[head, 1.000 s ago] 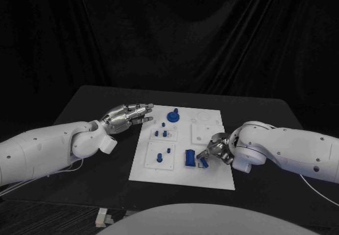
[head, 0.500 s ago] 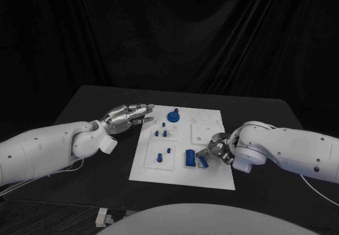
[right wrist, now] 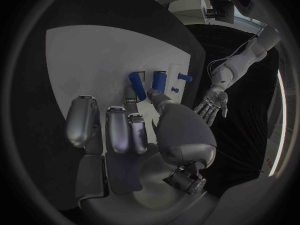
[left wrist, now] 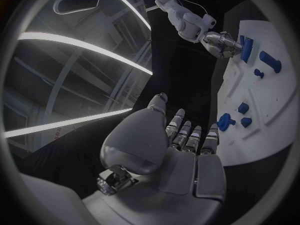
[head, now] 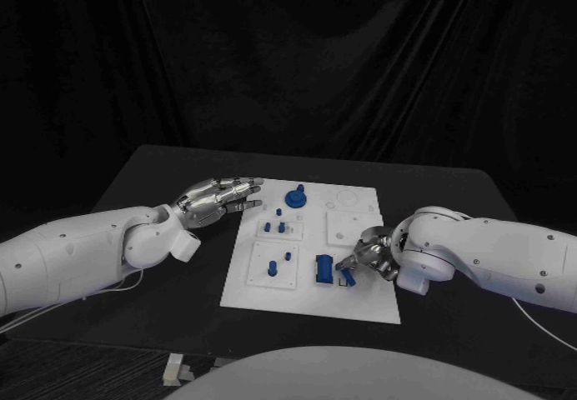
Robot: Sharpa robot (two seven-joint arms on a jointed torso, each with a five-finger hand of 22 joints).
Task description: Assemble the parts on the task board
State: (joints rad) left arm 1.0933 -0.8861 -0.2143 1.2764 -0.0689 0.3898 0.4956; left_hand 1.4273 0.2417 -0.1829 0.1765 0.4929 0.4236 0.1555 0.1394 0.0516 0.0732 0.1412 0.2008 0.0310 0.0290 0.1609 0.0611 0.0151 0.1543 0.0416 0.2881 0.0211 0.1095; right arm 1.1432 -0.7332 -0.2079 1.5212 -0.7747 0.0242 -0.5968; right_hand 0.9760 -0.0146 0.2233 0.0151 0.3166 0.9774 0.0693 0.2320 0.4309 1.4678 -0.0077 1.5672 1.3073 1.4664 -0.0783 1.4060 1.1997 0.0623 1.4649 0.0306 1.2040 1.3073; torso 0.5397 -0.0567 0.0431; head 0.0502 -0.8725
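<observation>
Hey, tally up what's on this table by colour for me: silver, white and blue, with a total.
Silver: 2, the left robot hand and the right robot hand.
White: 1, the task board.
Blue: 8 blue parts, as far as I can make out; the smallest are hard to tell apart.
Total: 11.
</observation>
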